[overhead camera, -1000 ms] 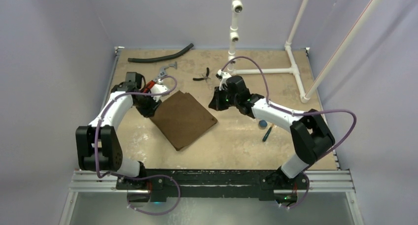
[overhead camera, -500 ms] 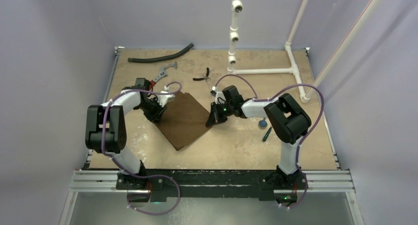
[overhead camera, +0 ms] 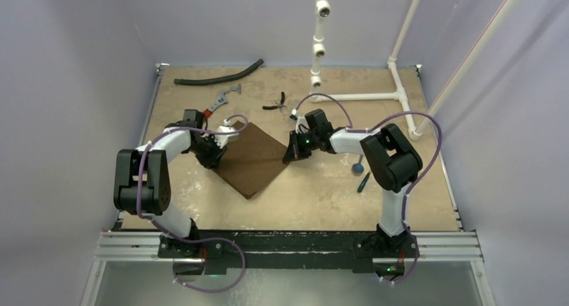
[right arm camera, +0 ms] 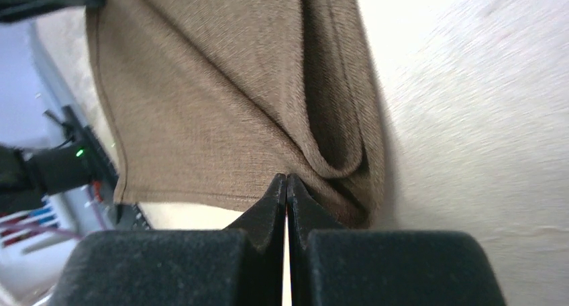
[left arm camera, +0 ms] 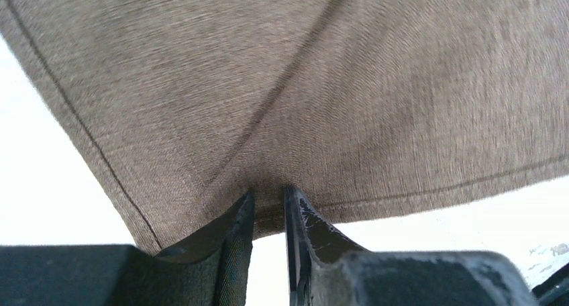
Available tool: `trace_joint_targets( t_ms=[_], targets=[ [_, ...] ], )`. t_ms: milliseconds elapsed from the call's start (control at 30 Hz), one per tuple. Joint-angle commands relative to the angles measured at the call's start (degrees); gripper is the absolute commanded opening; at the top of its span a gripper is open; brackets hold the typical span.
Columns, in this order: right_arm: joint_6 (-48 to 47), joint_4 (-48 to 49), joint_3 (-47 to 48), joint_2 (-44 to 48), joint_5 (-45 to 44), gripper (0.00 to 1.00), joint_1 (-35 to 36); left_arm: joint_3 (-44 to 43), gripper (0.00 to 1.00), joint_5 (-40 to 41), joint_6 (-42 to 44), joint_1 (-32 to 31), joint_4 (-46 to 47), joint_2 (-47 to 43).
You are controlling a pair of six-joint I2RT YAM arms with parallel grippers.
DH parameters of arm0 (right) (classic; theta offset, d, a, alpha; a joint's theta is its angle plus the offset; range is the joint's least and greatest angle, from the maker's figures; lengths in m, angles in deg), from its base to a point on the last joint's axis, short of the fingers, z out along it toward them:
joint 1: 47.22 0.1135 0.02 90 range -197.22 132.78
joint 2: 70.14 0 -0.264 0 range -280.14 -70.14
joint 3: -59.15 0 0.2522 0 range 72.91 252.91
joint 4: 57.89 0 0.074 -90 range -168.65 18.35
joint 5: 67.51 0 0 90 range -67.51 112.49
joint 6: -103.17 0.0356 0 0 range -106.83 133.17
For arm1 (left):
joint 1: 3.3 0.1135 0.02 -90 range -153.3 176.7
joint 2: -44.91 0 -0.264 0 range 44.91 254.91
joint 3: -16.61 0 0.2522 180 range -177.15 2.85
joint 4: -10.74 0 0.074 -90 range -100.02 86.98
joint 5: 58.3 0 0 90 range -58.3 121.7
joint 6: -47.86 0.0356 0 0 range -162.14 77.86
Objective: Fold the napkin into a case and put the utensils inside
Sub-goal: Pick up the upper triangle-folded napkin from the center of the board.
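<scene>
At napkin (overhead camera: 251,160) edge, right end effector (overhead camera: 290,156)

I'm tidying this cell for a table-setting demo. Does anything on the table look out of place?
Yes: three workshop items lie at the far side, a black hose, a wrench and small black pliers. They have nothing to do with the napkin and the utensils. Nothing looks spilled or broken.

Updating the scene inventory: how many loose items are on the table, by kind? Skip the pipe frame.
napkin: 1
cutlery: 2 (blue-bowled spoon, dark thin piece)
hand tools: 2 (wrench, pliers)
hose: 1
Total: 6
</scene>
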Motion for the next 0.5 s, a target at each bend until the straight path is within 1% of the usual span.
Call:
trace_joint_targets(
  t_ms=[0,33,100,167,267,300,333,400,467],
  targets=[
    [-6.51,-9.28,5.69,-0.75,-14.90,0.00,-1.14,3.41,0.25,-3.33,5.47,-0.64,-4.79,-1.94],
    [-7.29,-10.20,7.11,-0.83,-17.65,0.00,-1.08,3.37,0.26,-3.43,6.51,-0.63,-5.41,-3.19],
    [-8.39,-12.18,8.81,0.00,-20.05,0.02,-0.88,2.43,0.28,-3.57,7.72,-0.70,-7.82,-5.37],
    [-9.19,-12.25,9.07,2.49,-21.29,0.08,0.22,0.02,0.31,-3.73,8.75,-0.58,-11.20,-7.34],
    [-11.42,-13.03,8.59,7.30,-26.58,0.23,4.32,-5.17,0.36,-4.18,9.98,-0.35,-15.63,-10.88],
    [-12.04,-12.37,7.72,9.46,-29.65,0.29,6.39,-6.51,0.37,-4.50,10.57,-0.32,-16.92,-12.06],
    [-12.74,-10.97,6.27,11.96,-31.93,0.37,8.64,-7.70,0.38,-4.99,11.71,-0.25,-18.04,-13.10],
    [-13.53,-6.04,1.74,17.63,-34.05,0.53,12.96,-8.27,0.38,-7.20,15.87,0.26,-20.15,-15.50],
    [-14.34,1.00,-4.44,21.75,-36.03,0.61,17.41,-5.89,0.39,-8.81,21.74,0.83,-20.63,-18.31]
  ],
)
